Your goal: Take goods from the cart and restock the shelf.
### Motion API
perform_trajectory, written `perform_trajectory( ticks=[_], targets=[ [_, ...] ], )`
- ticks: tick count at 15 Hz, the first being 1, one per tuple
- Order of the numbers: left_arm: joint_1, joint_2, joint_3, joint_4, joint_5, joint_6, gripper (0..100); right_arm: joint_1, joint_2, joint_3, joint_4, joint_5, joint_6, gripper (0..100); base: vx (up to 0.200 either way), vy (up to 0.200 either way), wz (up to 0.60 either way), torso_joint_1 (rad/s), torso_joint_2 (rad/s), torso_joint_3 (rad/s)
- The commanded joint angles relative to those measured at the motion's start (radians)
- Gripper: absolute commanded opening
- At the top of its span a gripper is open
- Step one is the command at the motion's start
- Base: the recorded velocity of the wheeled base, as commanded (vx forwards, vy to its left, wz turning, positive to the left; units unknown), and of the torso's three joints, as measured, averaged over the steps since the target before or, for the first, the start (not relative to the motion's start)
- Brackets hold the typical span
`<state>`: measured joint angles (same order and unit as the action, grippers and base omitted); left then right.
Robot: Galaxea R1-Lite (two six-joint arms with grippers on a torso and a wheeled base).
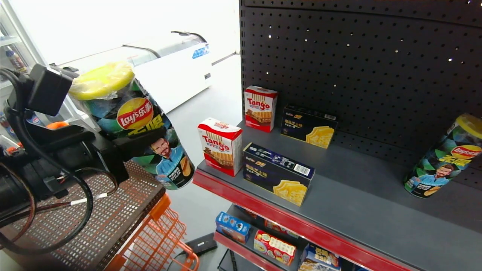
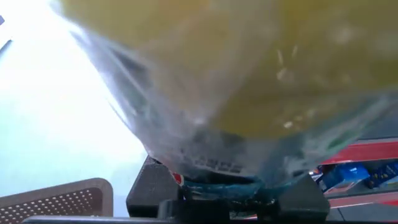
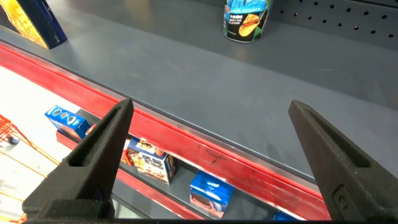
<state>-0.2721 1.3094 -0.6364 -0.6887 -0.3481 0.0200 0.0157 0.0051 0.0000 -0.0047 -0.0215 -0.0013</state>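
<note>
Left gripper (image 1: 131,145) clamped on can (image 1: 150,120), long axis tilted, lid (image 1: 101,79) uppermost, base nearest shelf (image 1: 357,188), right gripper (image 3: 210,109) spread wide over shelf.

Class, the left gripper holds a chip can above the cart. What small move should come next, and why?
Probably swing the chip can toward the shelf: the left gripper holds it tilted above the cart, off the shelf's left end, and bare board lies between the dark box and the second can.
</note>
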Motion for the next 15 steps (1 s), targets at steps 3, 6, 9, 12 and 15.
perform_trajectory(
  ticks=[3,6,9,12,15],
  targets=[
    [-0.004,-0.005,-0.022,0.038,-0.002,0.001,0,0.001,0.001,0.0,0.0,0.0,0.0,100,0.0,0.0,0.0,0.0,0.0,0.0],
    [-0.041,0.004,-0.057,0.049,-0.023,0.005,0,0.001,0.001,0.0,0.0,0.0,0.0,100,0.0,0.0,0.0,0.0,0.0,0.0],
    [-0.052,0.059,-0.092,0.051,-0.022,0.006,0,0.001,0.001,0.0,0.0,0.0,0.0,100,0.0,0.0,0.0,0.0,0.0,0.0],
    [-0.059,0.06,-0.105,0.115,-0.023,0.009,0,0.0,0.001,0.0,-0.001,0.0,0.0,100,0.0,0.0,0.0,0.0,0.0,0.0],
    [-0.113,0.06,-0.101,0.123,-0.054,0.012,0,0.001,0.001,0.0,0.0,0.003,-0.006,100,0.0,0.0,0.0,0.0,0.0,0.0]
  ],
)
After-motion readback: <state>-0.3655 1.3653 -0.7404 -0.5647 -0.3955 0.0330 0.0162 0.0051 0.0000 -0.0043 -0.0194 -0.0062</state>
